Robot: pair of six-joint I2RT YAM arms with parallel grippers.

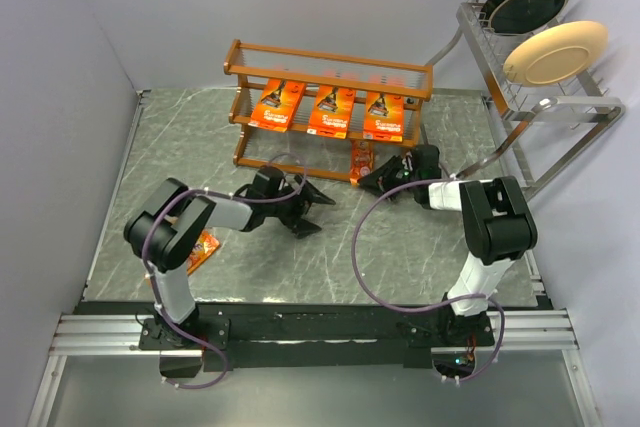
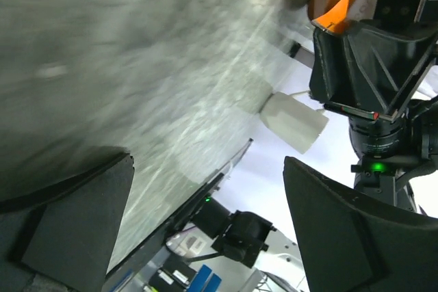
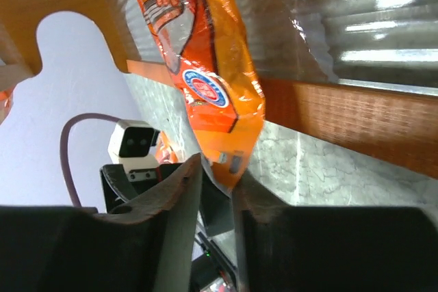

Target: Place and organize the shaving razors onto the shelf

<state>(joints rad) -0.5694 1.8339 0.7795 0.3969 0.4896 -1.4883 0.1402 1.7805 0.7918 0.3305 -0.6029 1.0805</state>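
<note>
We see the right hand (image 3: 217,186) clamped on the near end of a narrow razor pack (image 3: 205,66). The pack's far end reaches the bottom tier of the shelf (image 1: 330,56), right of the middle; whether it touches the wood there we cannot tell. The left hand (image 1: 322,215) hangs low over the marbled surface (image 1: 420,257), just near of the shelf's left half. Its fingers (image 2: 68,223) are spread wide apart with nothing between them. Three larger razor cards (image 1: 332,110) lean side by side on the shelf's middle tier. Another small pack (image 1: 204,252) lies on the surface at near left, partly hidden under the left arm.
</note>
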